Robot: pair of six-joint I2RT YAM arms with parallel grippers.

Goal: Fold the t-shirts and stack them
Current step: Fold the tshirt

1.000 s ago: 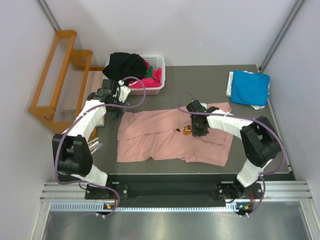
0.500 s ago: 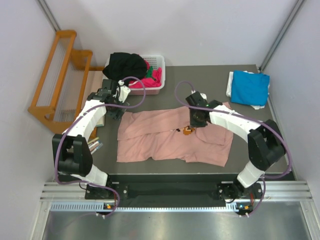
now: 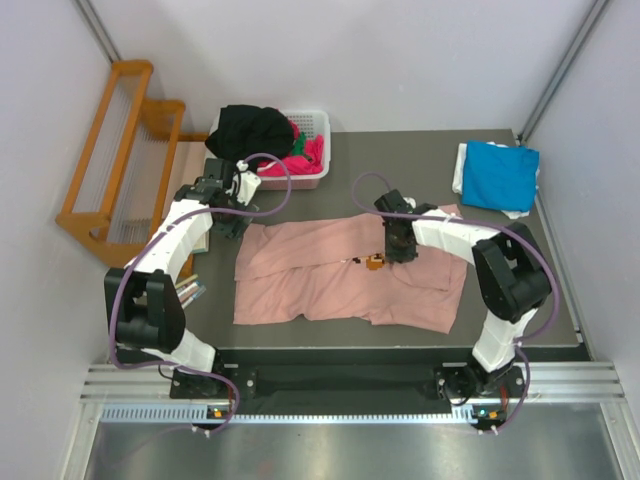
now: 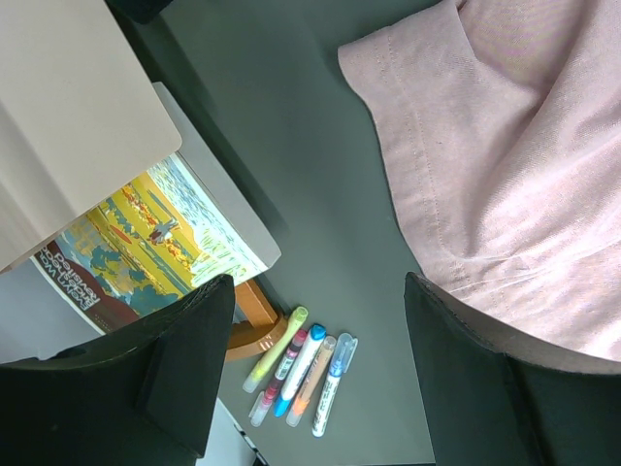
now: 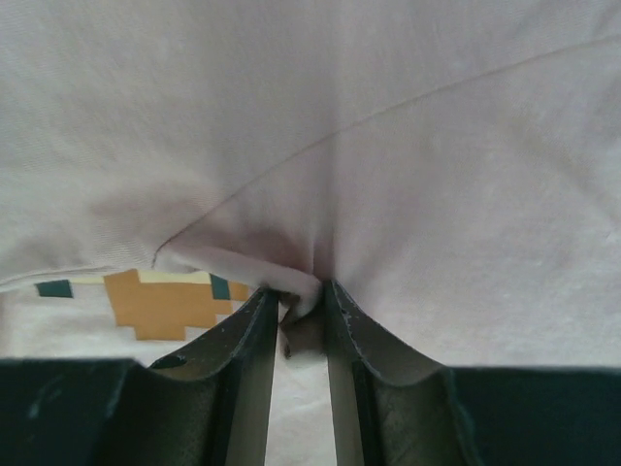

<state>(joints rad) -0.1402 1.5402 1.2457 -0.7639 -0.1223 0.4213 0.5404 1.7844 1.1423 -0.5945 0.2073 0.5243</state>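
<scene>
A dusty salmon-pink t-shirt [image 3: 310, 280] lies spread and rumpled across the middle of the table, with a small orange and dark print [image 3: 373, 262] on its chest. My right gripper [image 3: 393, 250] is shut on a raised fold of this shirt [image 5: 388, 116] just beside the print [image 5: 160, 301]; the pinched cloth shows between the fingertips of the gripper [image 5: 294, 306]. My left gripper [image 3: 222, 222] hangs open over the table's left edge, next to the shirt's sleeve [image 4: 505, 146], with nothing between its fingers [image 4: 485, 359]. A folded bright blue t-shirt [image 3: 497, 175] lies at the back right.
A white slatted basket [image 3: 318, 125] at the back holds black [image 3: 255, 128] and magenta [image 3: 305, 155] shirts. Several marker pens [image 4: 301, 369] and a picture book [image 4: 146, 238] lie below the left gripper, at the table's left edge. A wooden rack [image 3: 110, 150] stands at the far left.
The right gripper moved a short way toward the back of the shirt and then came back a little, staying by the print. The left arm has not moved.
</scene>
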